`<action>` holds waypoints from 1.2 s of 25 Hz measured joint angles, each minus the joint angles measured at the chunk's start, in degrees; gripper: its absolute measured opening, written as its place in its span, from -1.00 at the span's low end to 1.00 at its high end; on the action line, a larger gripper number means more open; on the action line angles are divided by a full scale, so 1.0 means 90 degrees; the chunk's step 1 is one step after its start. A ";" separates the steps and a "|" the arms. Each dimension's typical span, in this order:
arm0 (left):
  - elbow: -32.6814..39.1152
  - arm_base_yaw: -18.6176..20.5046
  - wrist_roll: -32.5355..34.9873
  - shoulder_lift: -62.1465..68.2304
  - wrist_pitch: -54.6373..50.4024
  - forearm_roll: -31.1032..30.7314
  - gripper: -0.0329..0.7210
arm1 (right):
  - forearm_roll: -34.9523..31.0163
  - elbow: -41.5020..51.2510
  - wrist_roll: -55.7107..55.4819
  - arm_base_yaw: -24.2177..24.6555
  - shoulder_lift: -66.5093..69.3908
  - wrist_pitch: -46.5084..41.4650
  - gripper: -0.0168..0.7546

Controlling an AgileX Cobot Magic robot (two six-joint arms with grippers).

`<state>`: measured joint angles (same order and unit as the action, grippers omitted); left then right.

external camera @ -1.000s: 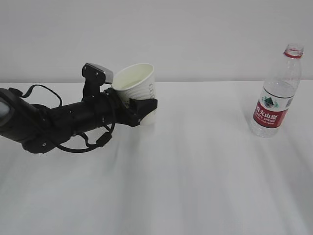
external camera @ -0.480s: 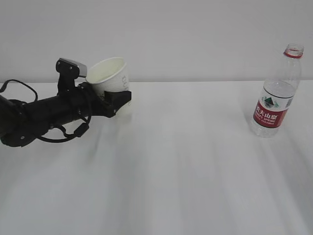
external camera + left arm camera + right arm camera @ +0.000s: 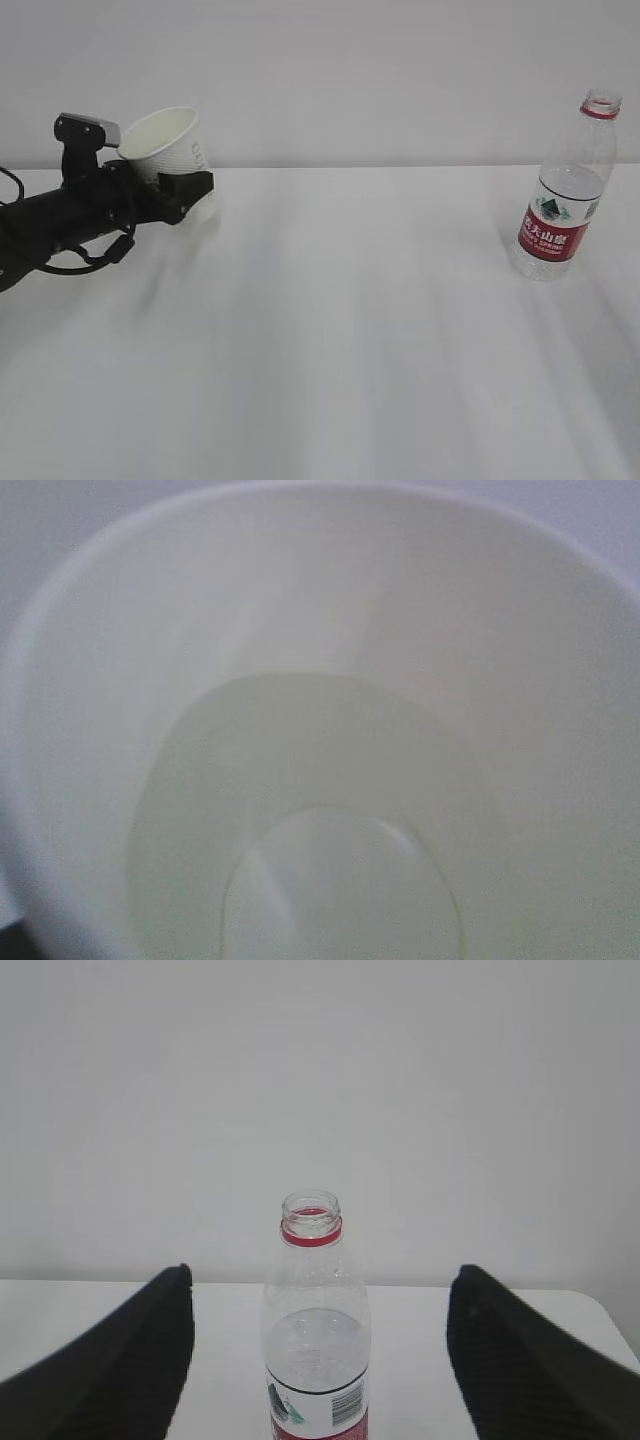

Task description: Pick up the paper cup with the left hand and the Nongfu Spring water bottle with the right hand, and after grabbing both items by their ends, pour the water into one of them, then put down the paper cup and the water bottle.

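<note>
The white paper cup (image 3: 165,140) hangs tilted at the far left, its mouth up and toward the camera. My left gripper (image 3: 187,195), on the thick black arm, is shut on the cup's lower part. In the left wrist view the cup's cream inside (image 3: 320,680) fills the frame and hides the fingers. The Nongfu Spring water bottle (image 3: 560,200) stands upright and uncapped at the right, with clear water (image 3: 562,195) partly filling it. In the right wrist view the bottle (image 3: 312,1340) stands centred ahead of my open right gripper (image 3: 322,1285), whose black fingers (image 3: 150,1350) are well apart from it.
A white table (image 3: 350,330) runs across the view, with a plain pale wall (image 3: 380,70) behind its far edge. My right arm does not show in the exterior view.
My left arm has drawn back to the left, carrying the tilted cup with it. The bottle has not moved.
</note>
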<state>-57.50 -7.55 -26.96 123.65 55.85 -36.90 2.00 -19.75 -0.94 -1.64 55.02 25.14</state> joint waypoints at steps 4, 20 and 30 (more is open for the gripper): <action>0.0000 0.0182 0.0000 0.0000 0.0000 0.0000 0.44 | -0.0003 0.0000 0.0000 0.0000 0.0000 0.0000 0.58; 0.0357 0.0327 0.0000 0.0000 0.0038 -0.0003 0.44 | -0.0014 0.0000 0.0000 0.0000 0.0000 0.0000 0.58; 0.0770 0.0327 0.0453 0.0000 0.0597 0.0211 0.44 | -0.0014 0.0000 0.0000 0.0000 0.0000 0.0000 0.58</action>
<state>-50.57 -4.60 -22.89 123.65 61.22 -35.01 1.88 -19.75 -0.94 -1.64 55.02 25.14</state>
